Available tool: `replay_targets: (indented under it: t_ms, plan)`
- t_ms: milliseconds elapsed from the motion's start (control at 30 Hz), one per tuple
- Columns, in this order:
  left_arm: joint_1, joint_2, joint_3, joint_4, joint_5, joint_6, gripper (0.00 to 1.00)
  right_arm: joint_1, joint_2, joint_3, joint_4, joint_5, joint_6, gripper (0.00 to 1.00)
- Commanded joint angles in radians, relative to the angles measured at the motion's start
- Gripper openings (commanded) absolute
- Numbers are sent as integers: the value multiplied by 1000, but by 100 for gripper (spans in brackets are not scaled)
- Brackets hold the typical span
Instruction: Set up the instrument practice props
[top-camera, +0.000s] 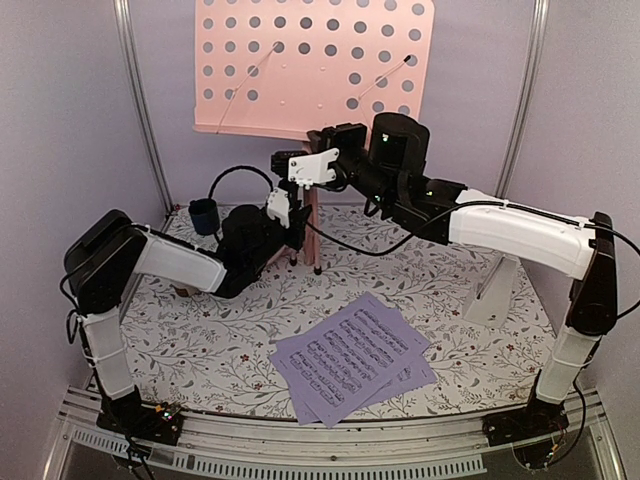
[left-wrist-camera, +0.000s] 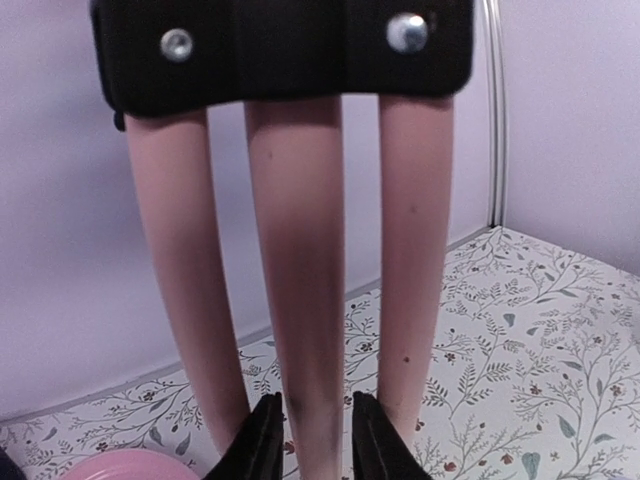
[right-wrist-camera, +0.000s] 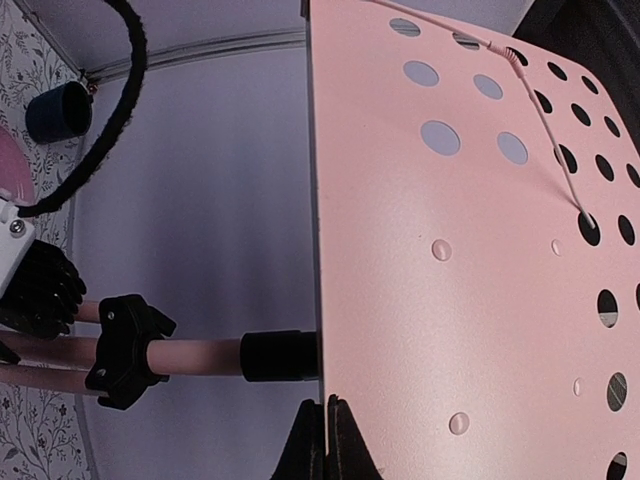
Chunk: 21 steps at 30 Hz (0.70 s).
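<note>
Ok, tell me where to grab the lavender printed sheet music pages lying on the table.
Probably the fanned right-hand corner of the lavender printed sheet music pages, coming in low from the right. They lie flat on the floral tablecloth, so only an offset edge gives purchase.

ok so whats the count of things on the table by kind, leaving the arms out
pink music stand: 1
stack of sheet music: 1 (pages overlap too much to count)
white metronome: 1
dark cup: 1
pink plate: 1
total: 5
</note>
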Motion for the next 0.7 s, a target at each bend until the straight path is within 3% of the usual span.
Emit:
replay_targets:
  t_ms: [0,367,667]
  plan:
    - [-10,34,46,19,-30,16,33,3,-47,116,329,-17,4,0]
    - [-14,93,138,-22,12,16,57,1,-53,133,313,-15,13,0]
    - [-18,75,120,13,51,33,55,-11,-64,139,303,-10,16,0]
